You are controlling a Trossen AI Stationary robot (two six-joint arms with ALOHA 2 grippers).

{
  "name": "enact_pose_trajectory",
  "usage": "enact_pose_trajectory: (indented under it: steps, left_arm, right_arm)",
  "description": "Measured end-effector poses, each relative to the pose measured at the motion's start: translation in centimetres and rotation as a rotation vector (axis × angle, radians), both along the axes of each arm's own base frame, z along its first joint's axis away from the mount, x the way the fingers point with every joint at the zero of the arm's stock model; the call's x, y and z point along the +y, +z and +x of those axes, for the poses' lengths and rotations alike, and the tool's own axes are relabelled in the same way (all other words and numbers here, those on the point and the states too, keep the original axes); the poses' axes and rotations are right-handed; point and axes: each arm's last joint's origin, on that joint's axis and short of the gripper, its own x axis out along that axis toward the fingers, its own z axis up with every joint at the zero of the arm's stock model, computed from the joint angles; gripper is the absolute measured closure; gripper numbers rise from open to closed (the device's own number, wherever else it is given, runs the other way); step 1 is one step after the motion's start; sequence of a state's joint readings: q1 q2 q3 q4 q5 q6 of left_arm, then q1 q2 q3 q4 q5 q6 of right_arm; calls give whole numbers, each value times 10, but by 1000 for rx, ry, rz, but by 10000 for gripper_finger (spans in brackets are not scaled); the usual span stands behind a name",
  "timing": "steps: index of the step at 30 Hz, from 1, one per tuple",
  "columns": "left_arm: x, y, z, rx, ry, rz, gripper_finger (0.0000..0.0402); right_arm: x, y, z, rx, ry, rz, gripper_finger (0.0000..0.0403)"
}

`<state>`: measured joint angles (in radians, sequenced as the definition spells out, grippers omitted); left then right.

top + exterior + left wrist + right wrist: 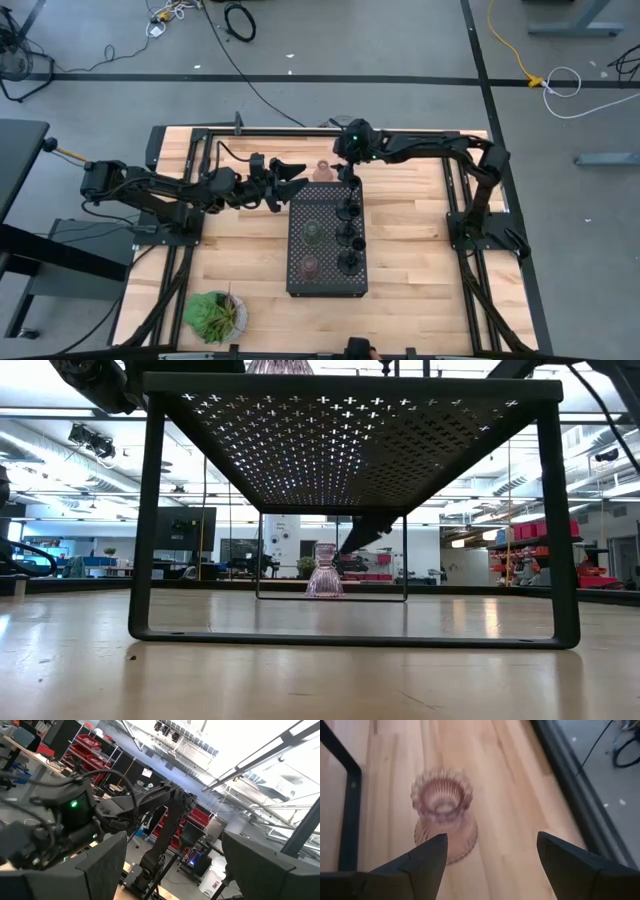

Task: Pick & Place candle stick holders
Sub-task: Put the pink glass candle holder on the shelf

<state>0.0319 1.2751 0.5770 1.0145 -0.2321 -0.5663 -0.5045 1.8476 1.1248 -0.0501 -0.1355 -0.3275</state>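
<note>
A pink ribbed glass candle stick holder (443, 815) stands upright on its base on the wooden table, just beyond the far edge of the black perforated tray (327, 285). On the tray stand three slim black stemmed holders (349, 235) in a row, with a greenish one (313, 232) and a brownish one (310, 265) beside them. My right gripper (490, 850) hangs open, slanting down, just short of the pink holder (322, 172) and a little to its right, touching nothing. My left gripper (292, 182) waits open, raised, left of the pink holder.
The tray stands on thin legs (555, 530), and the pink holder (325, 572) shows beneath it. A leafy green plant (213, 313) sits at the near left corner. The table's far edge has a dark rail (570, 795) close behind the pink holder. Bare wood lies right of the tray.
</note>
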Motion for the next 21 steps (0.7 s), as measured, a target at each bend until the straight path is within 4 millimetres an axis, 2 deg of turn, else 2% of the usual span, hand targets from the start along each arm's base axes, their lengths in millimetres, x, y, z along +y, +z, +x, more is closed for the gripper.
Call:
enact_pose_trajectory:
  steps: [3,10,21]
  left_arm:
    - [0,0,0,3,0,0,76]
    - [0,-1,0,11,2,-1,76]
    - [0,-2,0,20,11,-4,76]
  right_arm:
    - [0,-5,1,10,9,-6,97]
    - [-1,0,6,-60,81,-36,97]
    - [2,0,7,-70,230,-73,97]
